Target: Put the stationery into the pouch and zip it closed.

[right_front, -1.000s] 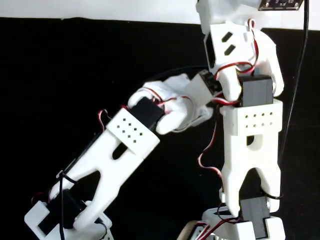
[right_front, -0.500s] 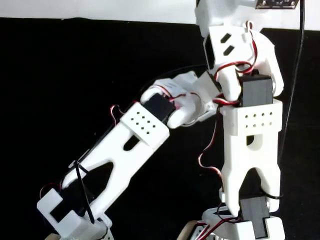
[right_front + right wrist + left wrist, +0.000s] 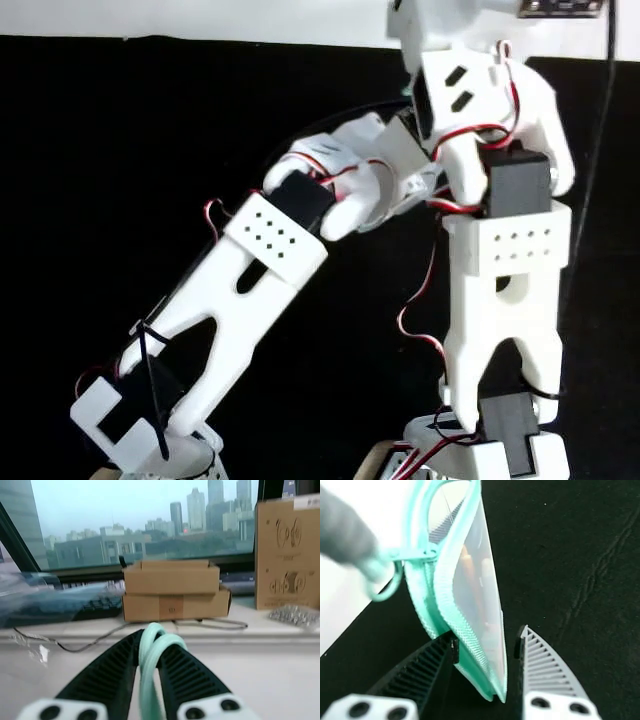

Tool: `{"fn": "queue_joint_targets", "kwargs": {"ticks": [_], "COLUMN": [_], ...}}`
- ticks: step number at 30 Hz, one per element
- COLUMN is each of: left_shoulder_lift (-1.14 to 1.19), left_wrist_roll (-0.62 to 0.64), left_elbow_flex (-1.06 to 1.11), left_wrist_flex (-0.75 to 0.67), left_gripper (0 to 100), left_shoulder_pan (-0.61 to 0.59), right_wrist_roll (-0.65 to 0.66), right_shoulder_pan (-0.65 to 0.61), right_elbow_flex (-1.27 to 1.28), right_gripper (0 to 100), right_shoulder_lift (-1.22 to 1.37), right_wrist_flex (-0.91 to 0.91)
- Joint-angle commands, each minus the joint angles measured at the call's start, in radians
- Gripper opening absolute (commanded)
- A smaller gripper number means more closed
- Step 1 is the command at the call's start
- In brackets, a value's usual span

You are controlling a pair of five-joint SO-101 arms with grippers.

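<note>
A translucent pouch (image 3: 480, 595) with a teal zipper hangs in the air, and orange and pale stationery shows through its wall. Its lower end sits between the fingers of my left gripper (image 3: 486, 642), which is open around it. The zipper slider (image 3: 427, 554) sits partway up; the teeth are joined below it and parted above. My right gripper (image 3: 148, 640) is shut on the teal pull ring (image 3: 150, 645). In the high view the left arm (image 3: 265, 240) slants up toward the upright right arm (image 3: 505, 240).
A black mat (image 3: 580, 555) covers the table below the pouch. A white wall (image 3: 200, 15) runs behind it. Past the right gripper are stacked cardboard boxes (image 3: 170, 592), a taller box (image 3: 287, 555) and a window sill.
The left arm swung forward toward the right arm, then drew back and up a little. The right arm barely moved.
</note>
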Motion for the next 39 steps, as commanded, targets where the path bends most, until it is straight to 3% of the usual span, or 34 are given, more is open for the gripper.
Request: {"fn": "queue_joint_targets", "kwargs": {"ticks": [1,39], "left_shoulder_lift": [-0.007,-0.016], "left_wrist_roll": [0.000,-0.005], "left_elbow_flex": [-0.045,-0.070], "left_wrist_flex": [-0.023,-0.071], "left_gripper": [20,20], "left_shoulder_pan": [-0.015,-0.202], "right_wrist_roll": [0.014,0.014], "right_shoulder_pan": [0.010,0.064], "right_elbow_flex": [-0.104,-0.199], "right_gripper": [0.6,0.6], "right_shoulder_lift": [-0.004,-0.004], "right_wrist_flex": [0.035,0.053]}}
